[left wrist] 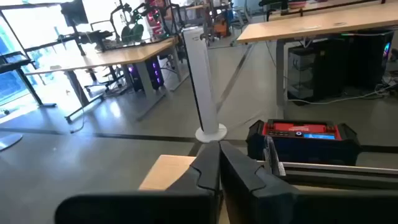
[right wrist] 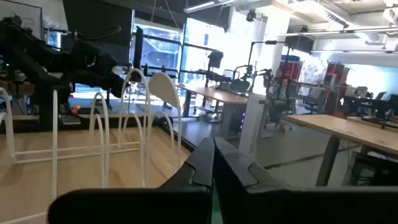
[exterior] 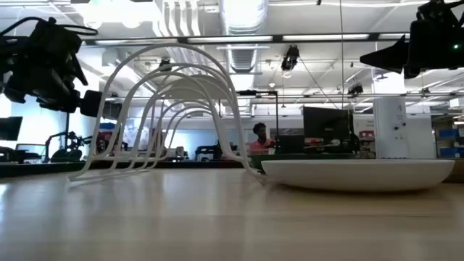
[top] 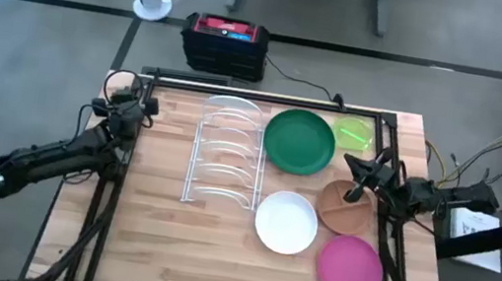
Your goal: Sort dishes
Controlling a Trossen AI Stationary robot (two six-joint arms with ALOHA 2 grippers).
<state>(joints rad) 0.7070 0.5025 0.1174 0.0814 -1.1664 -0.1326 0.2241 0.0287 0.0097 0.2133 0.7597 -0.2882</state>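
Standing near the middle of the wooden table (top: 165,247), the white wire dish rack (top: 226,154) held one whitish plate in its far-end slot. The other five dishes lay flat on the boards between the rack and the right gripper (top: 363,174): the dark green plate (top: 299,141) just beside the rack's far end, the white plate (top: 286,222) close to its near end, the small lime-green plate (top: 355,133) beyond the gripper, the brown divided plate (top: 342,206) partly under the gripper's fingers, and the magenta plate (top: 349,269) nearer the front edge. That gripper hung over the brown plate with its fingers pressed together, gripping nothing. The left gripper (top: 145,105) waited at the table's far left corner, well apart from the rack, likewise closed and empty. Beyond the table, on the floor, sat a black and red case (top: 224,44).
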